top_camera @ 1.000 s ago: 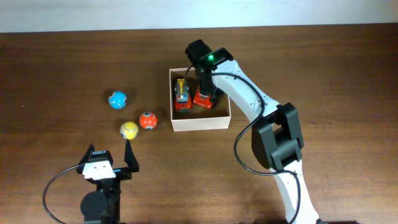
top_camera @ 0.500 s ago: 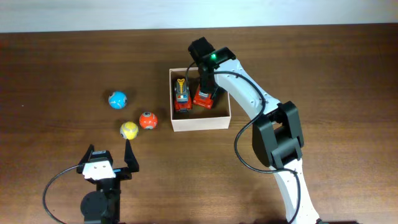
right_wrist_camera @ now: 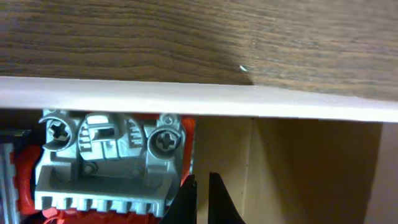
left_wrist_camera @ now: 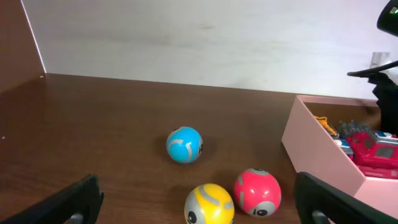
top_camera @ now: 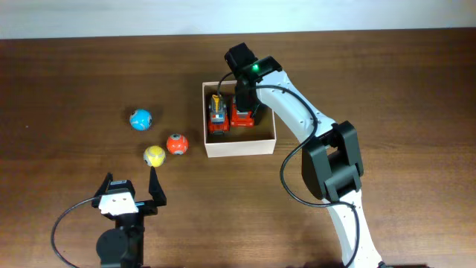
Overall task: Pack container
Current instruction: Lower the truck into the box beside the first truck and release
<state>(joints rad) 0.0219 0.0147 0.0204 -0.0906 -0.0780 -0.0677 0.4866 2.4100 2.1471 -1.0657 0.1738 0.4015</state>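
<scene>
1. The right gripper [right_wrist_camera: 202,196] is sitting a little further toward the back-left of the container [top_camera: 238,147] than a second ago. The red toy car [top_camera: 242,115] is lying slightly closer to the yellow-topped car [top_camera: 216,115].
2. In the right wrist view its fingertips are showing close together with only a thin slit between them and nothing in it. They are probably being kept narrow so they fit between the red car and the box wall without snagging.
3. The container is resting on the table [top_camera: 74,74] at centre-right. Both cars are lying side by side in its left part, which is leaving the right side free for more items.
4. The left gripper [top_camera: 132,187] is hovering near the table's front edge with its fingers spread wide and holding nothing. It looks ready for the balls.
5. The blue ball [top_camera: 140,119], yellow ball [top_camera: 154,155] and orange-red ball [top_camera: 176,144] are waiting outside, left of the container, so the packing looks partly done.
</scene>
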